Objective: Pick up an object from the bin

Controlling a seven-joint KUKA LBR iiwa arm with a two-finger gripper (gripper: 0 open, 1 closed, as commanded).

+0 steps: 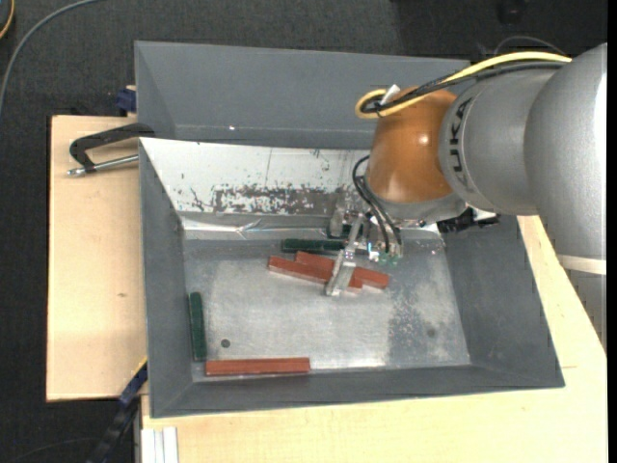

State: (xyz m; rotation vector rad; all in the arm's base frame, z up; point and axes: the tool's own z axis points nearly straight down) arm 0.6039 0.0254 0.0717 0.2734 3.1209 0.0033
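Seen from above: down in the grey bin [159, 258] near its back wall, gripper [337, 284] right over a red flat bar [299, 269] at mid-floor, spread or pinching impossible to tell. Just behind, a dark green bar [310, 246]. By the left wall another green bar [197, 326]; along the front edge a second red bar [257, 366]

The grey bin [289, 95] holds red-brown bars [258, 366] and dark green bars [197, 326] — wrist cover [410, 157] orange.

A flat reddish-brown bar [297, 269] lies on its broad face on the bin floor, slanting slightly, directly beneath the gripper [335, 288], most of its length reaching leftward and a shorter part showing rightward.
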